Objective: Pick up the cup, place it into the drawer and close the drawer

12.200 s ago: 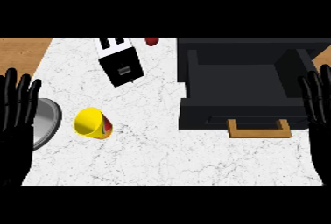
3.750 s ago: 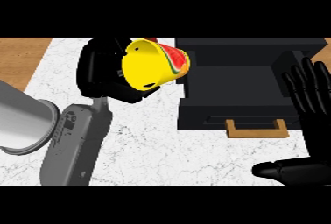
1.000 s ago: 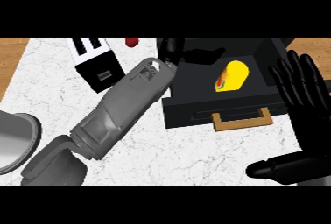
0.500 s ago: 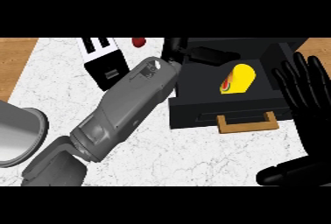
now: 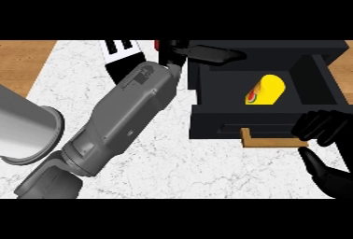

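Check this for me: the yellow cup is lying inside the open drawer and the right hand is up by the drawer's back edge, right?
Not quite. The yellow cup does lie inside the open drawer, but the head view shows the right hand at the drawer's front, by its wooden handle.

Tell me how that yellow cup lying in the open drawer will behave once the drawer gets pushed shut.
The cup lies on its side in the drawer, so it may roll a little when pushed. It looks small and thin-walled, probably light, so easily shifted. The drawer walls should contain it.
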`<action>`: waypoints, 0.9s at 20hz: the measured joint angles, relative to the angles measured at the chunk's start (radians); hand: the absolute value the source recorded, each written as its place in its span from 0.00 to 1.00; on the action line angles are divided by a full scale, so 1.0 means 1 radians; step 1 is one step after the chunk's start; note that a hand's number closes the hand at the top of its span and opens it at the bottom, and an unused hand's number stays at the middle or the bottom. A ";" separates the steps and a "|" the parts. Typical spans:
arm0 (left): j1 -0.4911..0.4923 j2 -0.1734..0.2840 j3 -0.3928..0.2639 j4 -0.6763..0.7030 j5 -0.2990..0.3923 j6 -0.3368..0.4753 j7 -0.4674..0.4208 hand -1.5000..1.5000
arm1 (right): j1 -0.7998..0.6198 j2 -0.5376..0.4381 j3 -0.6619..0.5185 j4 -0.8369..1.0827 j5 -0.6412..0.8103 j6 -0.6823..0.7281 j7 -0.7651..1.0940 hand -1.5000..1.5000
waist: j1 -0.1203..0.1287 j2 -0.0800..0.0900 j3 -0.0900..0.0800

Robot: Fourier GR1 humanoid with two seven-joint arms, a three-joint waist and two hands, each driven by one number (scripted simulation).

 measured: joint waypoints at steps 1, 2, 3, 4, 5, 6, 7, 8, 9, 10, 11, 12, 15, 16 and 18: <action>0.021 0.016 0.005 -0.023 0.002 -0.002 0.002 0.00 | 0.006 -0.019 -0.005 0.014 0.014 0.024 -0.017 1.00 | 0.006 -0.001 0.000; 0.044 0.035 0.011 -0.052 0.004 0.001 0.009 0.00 | 0.025 -0.024 0.003 0.003 0.035 0.035 -0.024 1.00 | 0.010 -0.003 0.000; 0.070 0.054 0.015 -0.087 0.007 0.007 0.021 0.00 | 0.027 -0.038 0.000 -0.001 0.045 0.042 -0.021 1.00 | 0.016 -0.004 0.000; 0.097 0.076 0.019 -0.121 0.009 0.010 0.034 0.00 | 0.036 -0.050 -0.004 -0.007 0.049 0.055 -0.022 1.00 | 0.018 -0.005 0.000; 0.128 0.094 0.022 -0.152 0.009 0.012 0.042 0.00 | 0.047 -0.054 0.004 -0.007 0.075 0.065 -0.035 1.00 | 0.021 -0.005 0.000; 0.167 0.115 0.022 -0.192 0.011 0.009 0.048 0.00 | 0.051 -0.059 0.010 -0.008 0.096 0.068 -0.035 1.00 | 0.027 -0.006 0.000; 0.200 0.137 0.022 -0.237 0.014 0.012 0.063 0.00 | 0.057 -0.072 0.007 -0.013 0.103 0.078 -0.030 1.00 | 0.030 -0.008 0.000; 0.236 0.163 0.023 -0.282 0.016 0.013 0.077 0.00 | 0.059 -0.075 0.014 -0.012 0.124 0.080 -0.031 1.00 | 0.033 -0.008 0.000; 0.273 0.182 0.020 -0.329 0.015 0.020 0.087 0.00 | 0.059 -0.080 0.024 -0.015 0.145 0.081 -0.022 1.00 | 0.037 -0.009 0.000; 0.308 0.204 0.022 -0.370 0.015 0.022 0.098 0.00 | 0.065 -0.074 0.038 -0.008 0.177 0.079 -0.033 1.00 | 0.036 -0.008 0.000; 0.351 0.227 0.022 -0.415 0.015 0.022 0.106 0.00 | 0.059 -0.075 0.045 -0.007 0.193 0.074 -0.022 1.00 | 0.037 -0.007 0.000; 0.393 0.249 0.027 -0.460 0.020 0.019 0.112 0.00 | 0.060 -0.069 0.058 0.000 0.222 0.066 -0.021 1.00 | 0.038 -0.007 0.000; 0.526 0.308 0.034 -0.597 0.024 0.012 0.128 0.00 | 0.053 -0.065 0.072 0.045 0.279 0.060 -0.042 1.00 | 0.037 -0.004 0.000; 0.561 0.325 0.040 -0.631 0.026 0.005 0.134 0.00 | 0.052 -0.063 0.083 0.059 0.313 0.056 -0.056 1.00 | 0.034 -0.003 0.000; 0.620 0.353 0.061 -0.678 0.030 -0.018 0.134 0.00 | 0.037 -0.059 0.116 0.088 0.381 0.048 -0.074 1.00 | 0.029 -0.001 0.000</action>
